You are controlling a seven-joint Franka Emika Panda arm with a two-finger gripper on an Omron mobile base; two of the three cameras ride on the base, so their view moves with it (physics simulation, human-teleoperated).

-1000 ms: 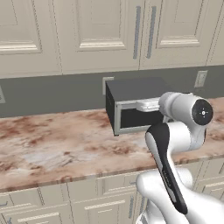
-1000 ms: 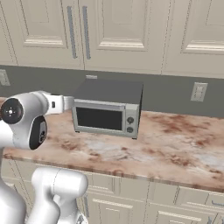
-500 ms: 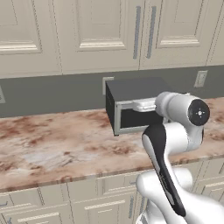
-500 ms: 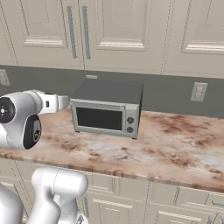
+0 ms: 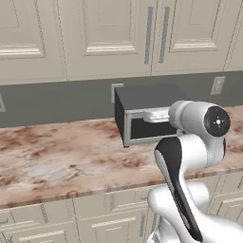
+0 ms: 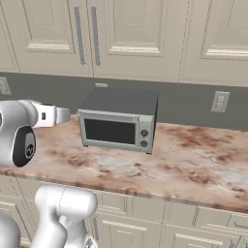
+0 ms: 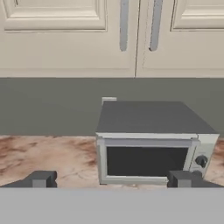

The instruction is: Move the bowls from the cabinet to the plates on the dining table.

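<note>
The cabinet [image 5: 114, 38] is on the wall above the counter, and its raised-panel doors are shut. Two long metal bar handles [image 7: 124, 24] flank the seam where the doors meet. The bowls are hidden behind the shut doors. The plates and the dining table are out of view. My gripper [image 7: 112, 179] is open, with its fingertips [image 7: 41, 178] far apart and nothing between them. It hangs level over the counter, well below the cabinet handles, and points at the microwave. In the right base view my hand [image 6: 51, 116] reaches out to the left of the microwave.
A grey microwave [image 6: 118, 121] with its door shut stands on the pinkish-brown marbled counter [image 6: 193, 155] against the grey back wall. Beige drawer fronts [image 5: 57, 223] run below the counter. Wall outlets [image 6: 220, 101] sit on the back wall.
My hand has shifted only slightly in front of the microwave. The gripper stays open, the base has not moved, and the cabinet doors are shut as before.
</note>
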